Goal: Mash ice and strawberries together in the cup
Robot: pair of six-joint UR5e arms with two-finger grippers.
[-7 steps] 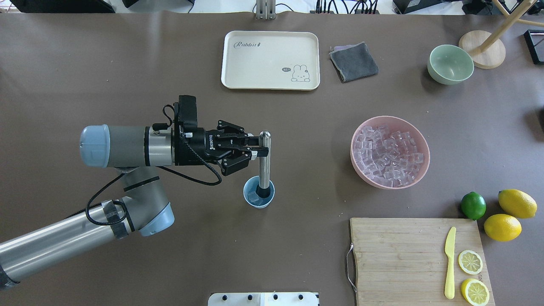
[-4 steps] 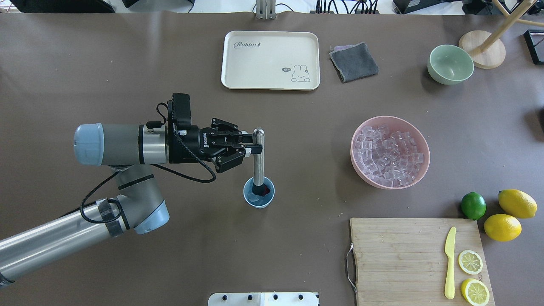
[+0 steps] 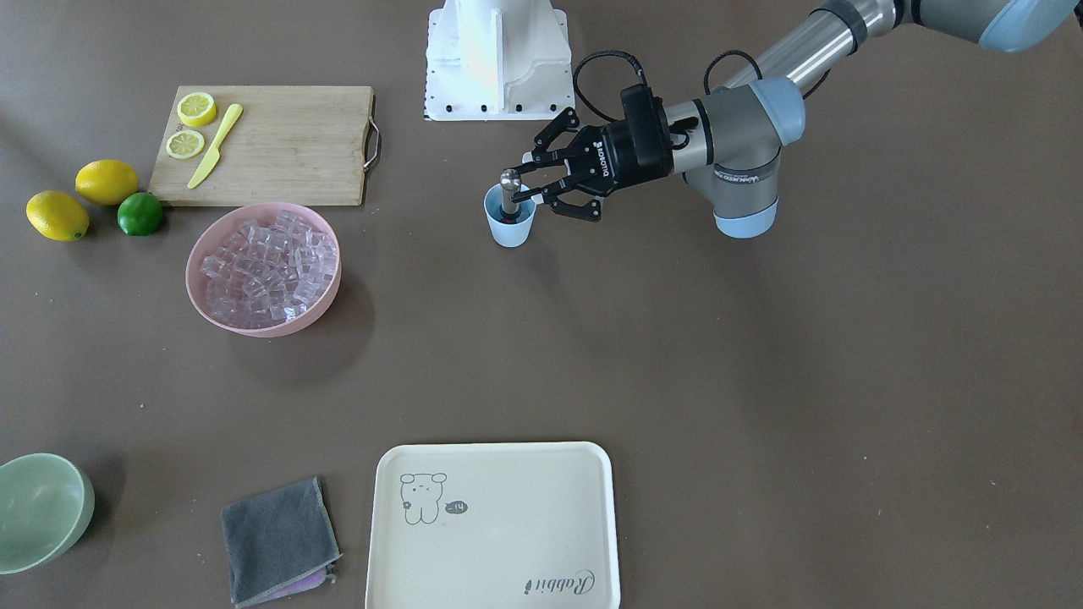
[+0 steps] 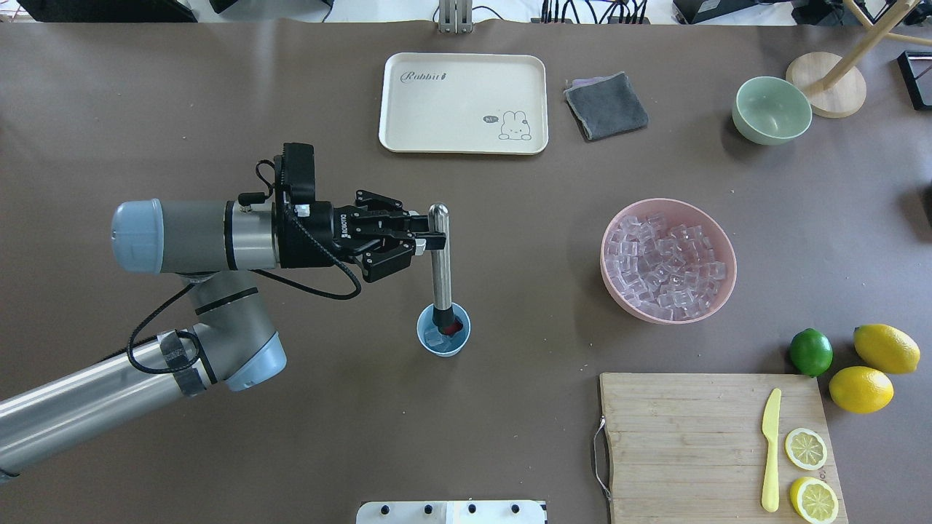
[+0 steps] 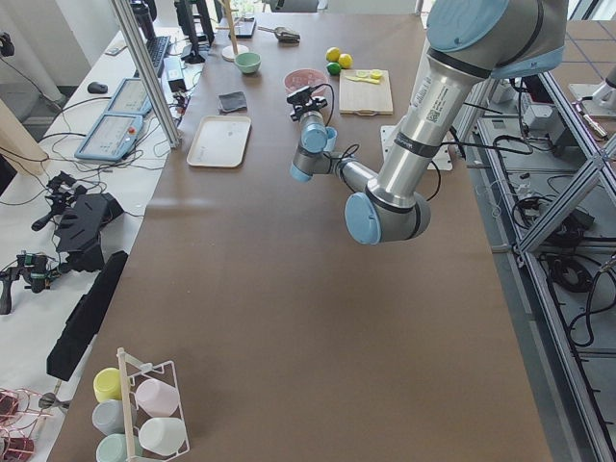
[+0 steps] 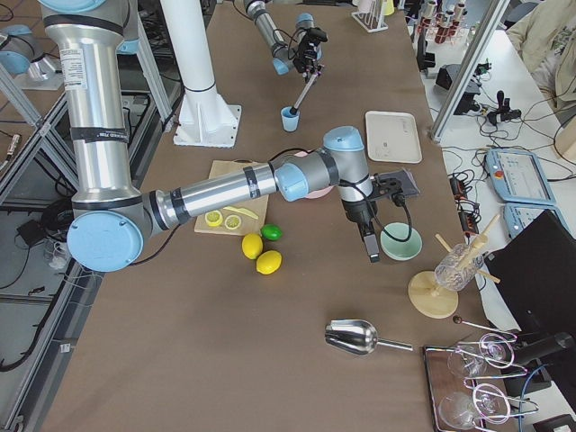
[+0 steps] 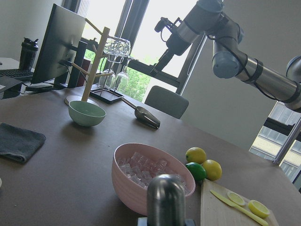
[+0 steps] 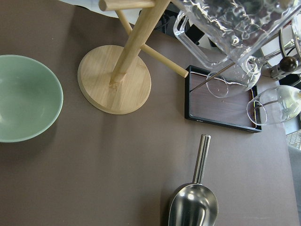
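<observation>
My left gripper [image 4: 431,240] is clamped on the muddler [image 4: 439,269] near its top. The shaft slants down toward the table's [image 4: 510,437] robot-side edge into the cup [image 4: 437,351], mid-table, holding ice [image 4: 435,339] and strawberry [image 4: 456,329]. I cannot tell whether the right gripper [image 6: 372,250] is closed.

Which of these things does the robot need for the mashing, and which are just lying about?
In use: left claw, masher, cup, ice in it, strawberry.
Lying about: pink bowl, lemons, lime, cutting board, tray, cloth, green bowl.
</observation>
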